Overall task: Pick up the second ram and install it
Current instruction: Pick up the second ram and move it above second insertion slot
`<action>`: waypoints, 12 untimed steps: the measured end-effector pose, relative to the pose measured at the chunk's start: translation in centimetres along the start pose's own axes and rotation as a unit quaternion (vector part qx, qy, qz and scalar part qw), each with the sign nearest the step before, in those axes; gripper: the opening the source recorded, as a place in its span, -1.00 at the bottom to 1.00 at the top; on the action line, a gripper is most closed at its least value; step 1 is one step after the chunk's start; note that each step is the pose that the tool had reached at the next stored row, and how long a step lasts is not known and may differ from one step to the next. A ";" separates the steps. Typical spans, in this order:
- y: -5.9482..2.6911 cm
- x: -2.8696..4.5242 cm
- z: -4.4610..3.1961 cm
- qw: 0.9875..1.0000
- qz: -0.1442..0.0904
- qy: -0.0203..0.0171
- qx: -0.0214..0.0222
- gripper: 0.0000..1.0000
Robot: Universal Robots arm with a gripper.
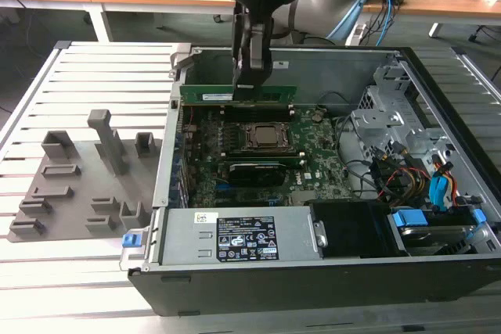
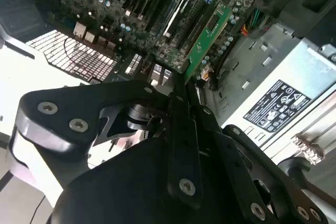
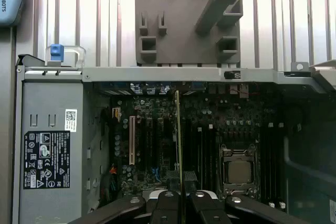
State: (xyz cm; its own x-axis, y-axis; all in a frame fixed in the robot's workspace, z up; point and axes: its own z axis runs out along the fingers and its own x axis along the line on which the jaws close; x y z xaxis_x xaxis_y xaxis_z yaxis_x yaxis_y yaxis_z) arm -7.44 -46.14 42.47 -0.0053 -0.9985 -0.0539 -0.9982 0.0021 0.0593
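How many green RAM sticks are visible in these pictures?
2: the second ram in the gripper; another ram stick seated beside the CPU socket. More may be hidden.

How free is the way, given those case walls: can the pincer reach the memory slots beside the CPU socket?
Probably yes: the pincer holds the RAM stick inside the open case, above the motherboard, and nothing stands between it and the memory slots by the CPU socket.
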 end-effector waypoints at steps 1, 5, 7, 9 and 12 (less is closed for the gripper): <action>-0.61 -0.02 -0.03 1.000 0.000 0.000 -0.001 -0.73; -2.52 -0.15 -0.10 1.000 0.000 -0.007 -0.003 -0.73; -2.97 -0.18 0.00 1.000 0.000 -0.026 -0.004 -0.73; -3.73 -0.64 0.26 1.000 0.001 -0.026 -0.006 -0.73; -4.56 -1.89 0.60 1.000 0.001 -0.026 -0.008 -0.73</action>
State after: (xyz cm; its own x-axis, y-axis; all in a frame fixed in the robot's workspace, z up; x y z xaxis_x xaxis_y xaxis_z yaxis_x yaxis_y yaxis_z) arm -2.92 -44.23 41.70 -0.0103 -0.9944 -0.1051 -0.9972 0.0025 0.0746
